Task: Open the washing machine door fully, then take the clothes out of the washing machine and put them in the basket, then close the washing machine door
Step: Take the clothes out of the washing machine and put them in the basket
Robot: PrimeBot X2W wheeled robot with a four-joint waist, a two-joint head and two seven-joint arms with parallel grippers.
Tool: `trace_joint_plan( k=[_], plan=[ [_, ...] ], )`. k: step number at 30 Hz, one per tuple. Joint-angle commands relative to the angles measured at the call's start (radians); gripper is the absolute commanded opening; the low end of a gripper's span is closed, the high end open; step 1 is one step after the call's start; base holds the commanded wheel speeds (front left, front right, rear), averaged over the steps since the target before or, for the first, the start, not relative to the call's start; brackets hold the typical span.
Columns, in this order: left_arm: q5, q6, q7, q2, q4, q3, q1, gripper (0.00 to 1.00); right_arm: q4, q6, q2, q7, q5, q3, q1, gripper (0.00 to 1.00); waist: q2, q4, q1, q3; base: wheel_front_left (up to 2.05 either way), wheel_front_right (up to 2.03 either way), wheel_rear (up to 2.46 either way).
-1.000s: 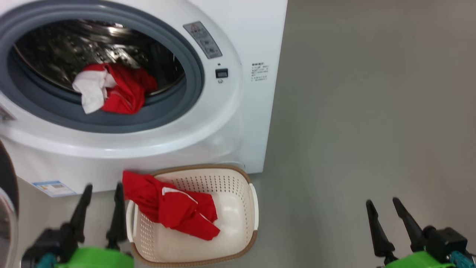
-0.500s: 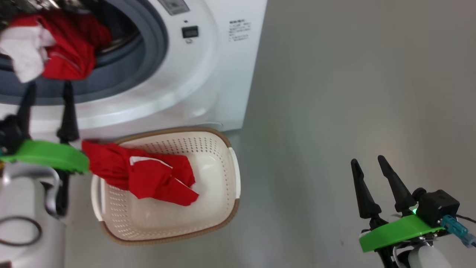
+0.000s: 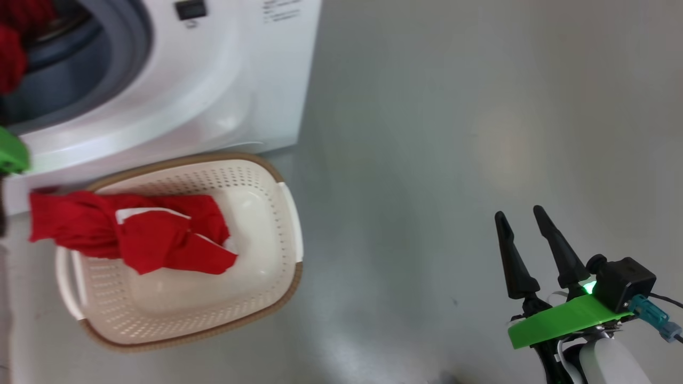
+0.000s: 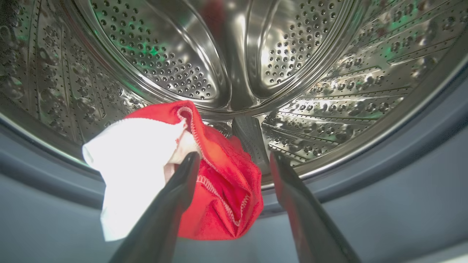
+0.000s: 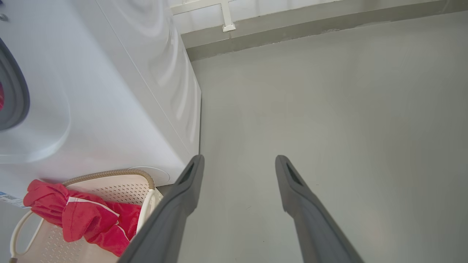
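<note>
The white washing machine (image 3: 224, 90) stands at the upper left, its door out of view. Red and white clothes (image 4: 219, 182) lie at the drum's front lip, on the grey gasket (image 4: 402, 175). My left gripper (image 4: 234, 159) is open at the drum mouth, its fingers (image 4: 172, 204) straddling the red bundle without closing on it. A red garment (image 3: 133, 234) with white trim drapes over the left rim of the cream basket (image 3: 267, 256) on the floor in front of the machine. My right gripper (image 3: 523, 216) hangs open and empty over the floor at the lower right.
Grey floor (image 3: 453, 133) stretches to the right of the machine and basket. A wall base with a white bracket (image 5: 228, 25) runs behind the machine. A piece of green gripper mount (image 3: 10, 152) shows at the left edge of the head view.
The head camera has swung right, sliding machine and basket left in view. My left gripper moved from beside the basket toward the drum opening. The right gripper stays open.
</note>
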Motion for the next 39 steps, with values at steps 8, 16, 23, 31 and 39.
trace_joint_plan(
  k=[8, 16, 23, 31, 39],
  plan=[
    [0.028, 0.015, -0.005, 0.148, 0.160, 0.028, -0.125, 1.00, -0.029, 0.005, -0.004, -0.006, 0.025, 0.054, -0.015, 1.00, -0.0001, -0.090, 0.0000, 0.070, 0.00, 0.00, 0.00],
    [0.047, 0.021, -0.005, 0.192, 0.237, 0.010, -0.202, 1.00, -0.037, 0.005, -0.004, -0.006, 0.031, 0.072, -0.016, 1.00, -0.0001, -0.120, 0.0000, 0.099, 0.00, 0.00, 0.00],
    [0.077, 0.026, -0.005, 0.226, 0.276, -0.027, -0.266, 1.00, -0.047, 0.005, -0.004, -0.006, 0.038, 0.089, -0.013, 1.00, -0.0001, -0.137, 0.0000, 0.114, 0.00, 0.00, 0.00],
    [0.082, 0.026, -0.005, 0.228, 0.294, -0.048, -0.275, 0.00, -0.050, 0.005, -0.004, -0.006, 0.042, 0.089, -0.012, 1.00, -0.0001, -0.132, 0.0000, 0.114, 0.00, 0.00, 0.00],
    [0.048, 0.015, -0.005, 0.180, 0.219, -0.035, -0.227, 0.00, -0.047, 0.005, -0.004, -0.006, 0.030, 0.077, -0.021, 1.00, -0.0001, -0.099, 0.0000, 0.093, 0.00, 0.00, 0.00]
  ],
)
